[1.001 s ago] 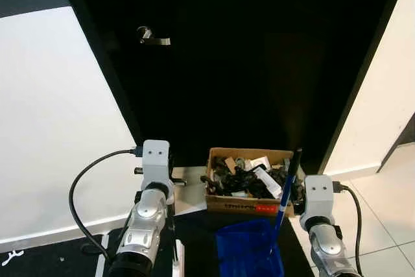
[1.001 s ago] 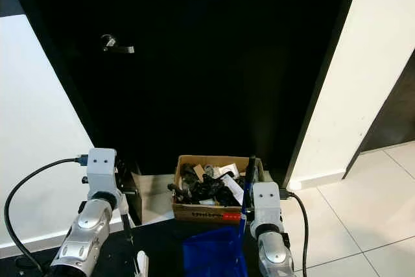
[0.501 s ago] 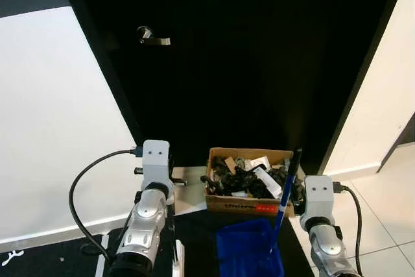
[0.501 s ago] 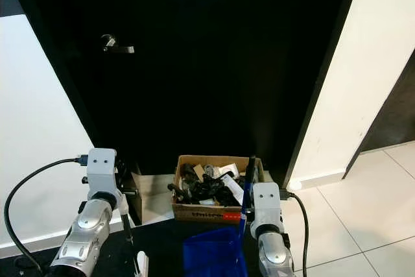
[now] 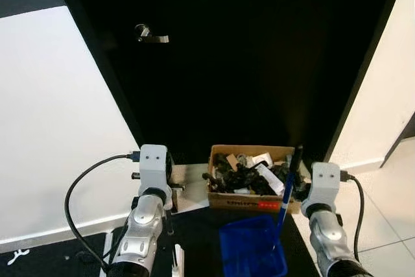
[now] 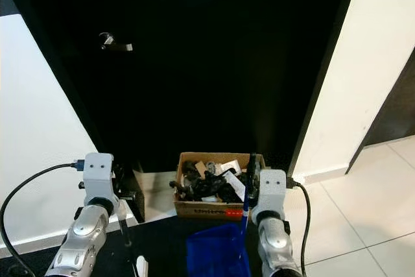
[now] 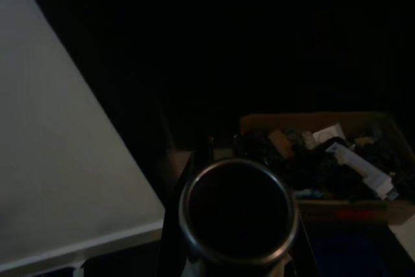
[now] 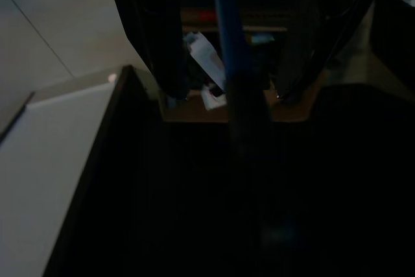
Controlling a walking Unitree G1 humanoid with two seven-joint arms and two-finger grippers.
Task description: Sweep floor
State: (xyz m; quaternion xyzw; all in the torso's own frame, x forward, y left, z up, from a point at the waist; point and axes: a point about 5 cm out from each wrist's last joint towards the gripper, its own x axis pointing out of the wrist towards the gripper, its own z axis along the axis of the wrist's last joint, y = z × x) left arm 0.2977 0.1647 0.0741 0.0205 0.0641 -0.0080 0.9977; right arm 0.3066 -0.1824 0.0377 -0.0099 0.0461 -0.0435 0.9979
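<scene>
Matte black door (image 5: 259, 63) with a metal lever handle (image 5: 151, 36), flanked by smooth white walls (image 5: 58, 128). At its foot sits a brown cardboard box (image 5: 249, 186), rectangular and open-topped, heaped with black odds and bits of white paper. Just in front of the box is a glossy blue plastic dustpan (image 5: 251, 256) on a dark floor mat (image 5: 194, 238); pale square tiles (image 6: 350, 225) lie to the right. Right claw (image 8: 227, 95): black fingers (image 8: 170, 63) slightly spread either side of the dustpan's thin blue handle (image 5: 287, 192), which stands near-upright; contact too dark to confirm. Left claw (image 7: 204, 150): holds a round silver metal tube (image 7: 238, 209), seen end-on; finger spread, cannot tell.
</scene>
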